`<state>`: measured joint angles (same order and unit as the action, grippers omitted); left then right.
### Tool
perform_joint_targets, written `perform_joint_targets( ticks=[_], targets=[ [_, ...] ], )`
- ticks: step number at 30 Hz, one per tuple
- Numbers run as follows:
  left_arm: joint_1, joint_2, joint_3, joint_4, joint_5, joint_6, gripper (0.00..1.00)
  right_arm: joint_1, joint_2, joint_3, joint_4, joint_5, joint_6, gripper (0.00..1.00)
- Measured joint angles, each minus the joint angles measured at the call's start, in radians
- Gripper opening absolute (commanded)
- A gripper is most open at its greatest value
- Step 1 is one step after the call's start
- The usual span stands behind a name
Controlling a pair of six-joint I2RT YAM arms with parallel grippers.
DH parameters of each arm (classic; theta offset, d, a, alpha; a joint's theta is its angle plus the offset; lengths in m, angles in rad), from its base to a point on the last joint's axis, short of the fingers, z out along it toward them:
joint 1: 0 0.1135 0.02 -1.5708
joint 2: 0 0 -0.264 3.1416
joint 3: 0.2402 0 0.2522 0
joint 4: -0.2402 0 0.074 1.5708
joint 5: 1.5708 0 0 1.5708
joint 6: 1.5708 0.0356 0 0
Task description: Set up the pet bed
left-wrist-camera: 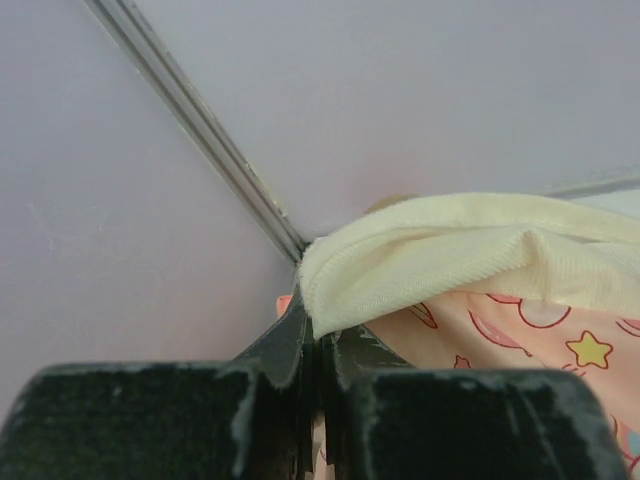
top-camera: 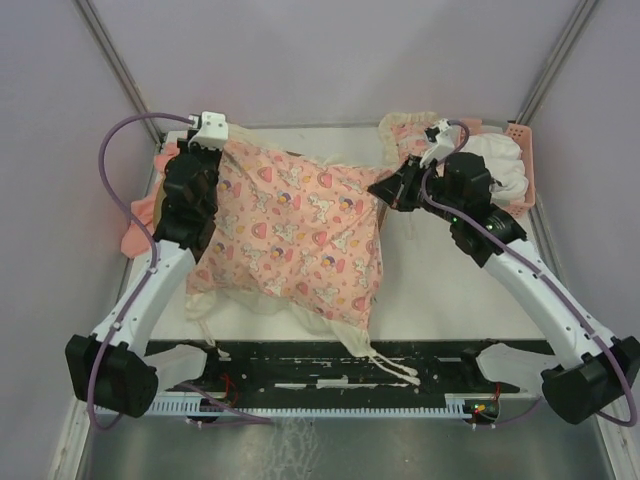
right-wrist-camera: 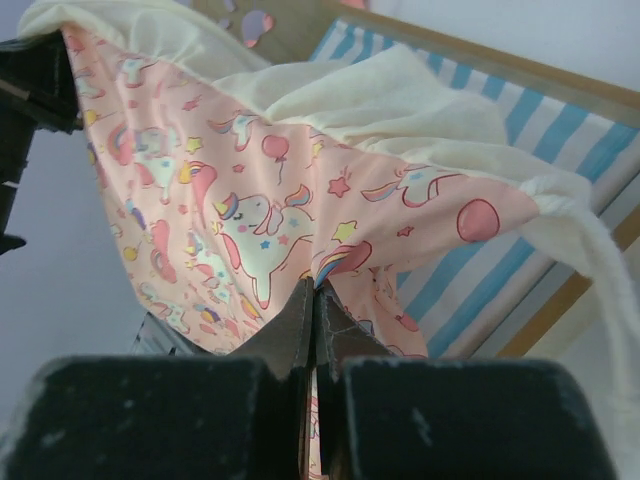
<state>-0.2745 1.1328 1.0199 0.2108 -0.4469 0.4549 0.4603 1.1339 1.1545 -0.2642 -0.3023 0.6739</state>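
Both claws hold a unicorn-print cover spread over the pet bed.
The left claw is clamped tight on the cover's cream-edged corner. The right claw pinches the printed edge at the opposite side, so the cloth hangs stretched between them above the bench. The pet bed lies just beyond and beneath the right claw, its blue-and-white stripes and wood rail showing past the cover. A pink basket sits on the right claw's outer side.

You'll find no words, brands or numbers to read in any view. The nearest thing to a sign is a partly hidden purple mark on the headboard of the pet bed — right wrist view.
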Motion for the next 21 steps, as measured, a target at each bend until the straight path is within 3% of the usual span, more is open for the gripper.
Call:
perform_joint_targets(
  ticks=[15,19,21],
  targets=[
    [0.091,0.493,0.273,0.249,0.022,0.086,0.07,-0.007,0.415,0.208,0.084,0.229,-0.047,0.02],
    [0.098,0.593,0.303,0.269,0.029,0.086,0.19,-0.022,0.477,0.265,0.083,0.259,-0.083,0.02],
    [0.098,0.623,0.305,0.27,0.031,0.086,0.34,-0.036,0.509,0.295,0.081,0.269,-0.097,0.02]
  ],
)
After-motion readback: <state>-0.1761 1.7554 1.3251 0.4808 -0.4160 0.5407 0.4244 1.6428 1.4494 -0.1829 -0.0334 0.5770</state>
